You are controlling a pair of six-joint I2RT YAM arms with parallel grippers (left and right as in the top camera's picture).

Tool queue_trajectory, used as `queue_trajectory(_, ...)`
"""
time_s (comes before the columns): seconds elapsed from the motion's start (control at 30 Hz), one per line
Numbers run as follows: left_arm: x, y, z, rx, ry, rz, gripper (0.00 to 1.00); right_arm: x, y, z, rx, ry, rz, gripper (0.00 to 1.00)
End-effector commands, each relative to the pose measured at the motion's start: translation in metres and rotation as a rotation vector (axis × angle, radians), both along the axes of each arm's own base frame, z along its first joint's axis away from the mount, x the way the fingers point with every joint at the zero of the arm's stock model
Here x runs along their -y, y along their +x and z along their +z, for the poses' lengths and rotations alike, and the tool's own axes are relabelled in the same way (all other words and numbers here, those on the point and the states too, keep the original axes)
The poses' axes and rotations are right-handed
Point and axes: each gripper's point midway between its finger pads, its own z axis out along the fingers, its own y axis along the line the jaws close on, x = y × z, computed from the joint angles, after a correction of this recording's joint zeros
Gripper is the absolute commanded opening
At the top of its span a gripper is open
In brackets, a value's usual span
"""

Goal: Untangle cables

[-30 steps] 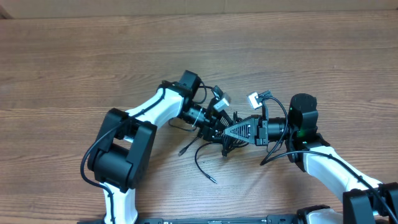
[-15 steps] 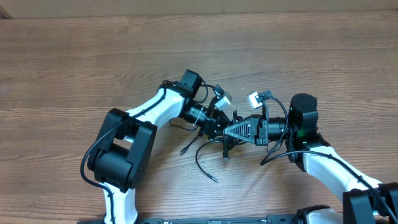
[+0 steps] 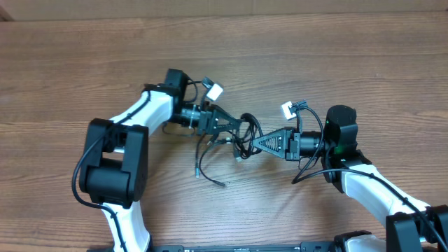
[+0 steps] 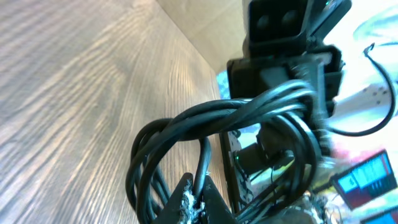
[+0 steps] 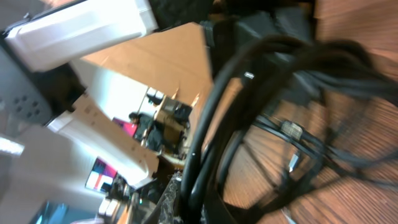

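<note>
A wood-grain table (image 3: 364, 63) fills the overhead view, with a cardboard wall (image 3: 210, 7) along its far edge.

Two white and black robot arms
Left arm (image 3: 136, 115) and right arm (image 3: 364, 184) share white shells, black joint blocks and looped black wires (image 3: 309, 173); the left gripper (image 3: 240, 124) and right gripper (image 3: 255, 144) are black triangles
</note>
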Motion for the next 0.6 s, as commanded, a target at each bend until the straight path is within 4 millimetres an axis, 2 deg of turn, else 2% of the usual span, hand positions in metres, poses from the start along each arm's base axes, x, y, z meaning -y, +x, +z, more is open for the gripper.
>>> queue_trajectory(0.0, -0.019, 0.016, 0.003, -0.035, -0.035, 0.060, 0.04, -0.001, 0.005, -0.002, -0.024, -0.017, -0.030, 0.04)
queue_trajectory(0.2, -0.026, 0.019, 0.013, -0.028, -0.095, 0.075, 0.04, 0.006, 0.023, -0.026, -0.112, -0.104, -0.172, 0.04)
queue_trajectory(0.4, -0.026, 0.019, 0.019, -0.037, -0.129, 0.073, 0.04, 0.027, 0.036, -0.073, -0.242, -0.285, -0.358, 0.04)
queue_trajectory(0.57, -0.026, 0.017, 0.023, -0.042, -0.129, 0.072, 0.04, 0.049, 0.035, -0.108, -0.342, -0.441, -0.478, 0.04)
